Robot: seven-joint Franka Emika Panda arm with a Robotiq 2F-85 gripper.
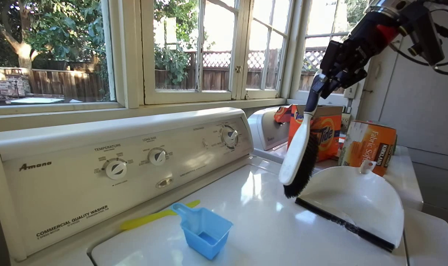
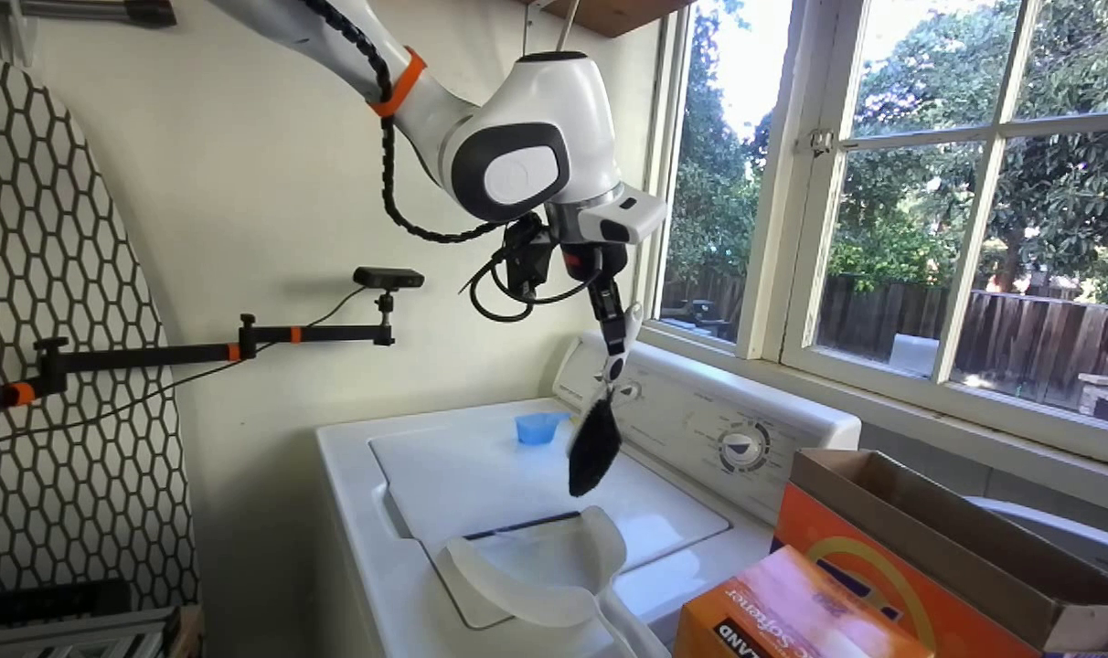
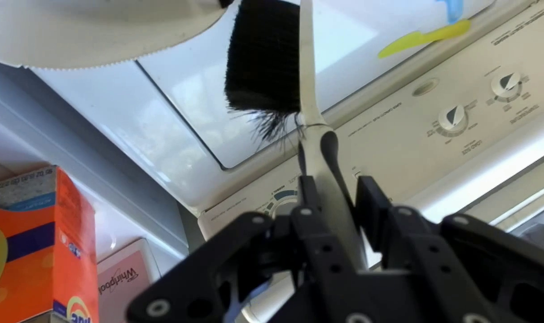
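My gripper (image 3: 335, 190) is shut on the handle of a white brush with black bristles (image 3: 265, 58). In both exterior views the gripper (image 1: 322, 83) (image 2: 615, 340) is above the washer, and the brush (image 1: 297, 147) (image 2: 595, 448) hangs tilted, bristle end down. Its lower end is over the washer lid, beside a white dustpan (image 1: 357, 188) (image 2: 527, 599); I cannot tell whether it touches the lid. The dustpan (image 3: 97, 31) lies on the lid with its black lip toward a blue scoop (image 1: 205, 231) (image 2: 536, 429). A yellow flat utensil (image 1: 150, 219) (image 3: 422, 40) lies behind the scoop.
The white washer's control panel (image 1: 80, 192) rises at the lid's back, below windows. An orange Tide box (image 1: 326, 129) (image 2: 846, 557) and an orange fabric softener box (image 1: 368, 144) (image 2: 783, 612) stand on the neighbouring machine. A camera arm (image 2: 152, 356) reaches out near the wall.
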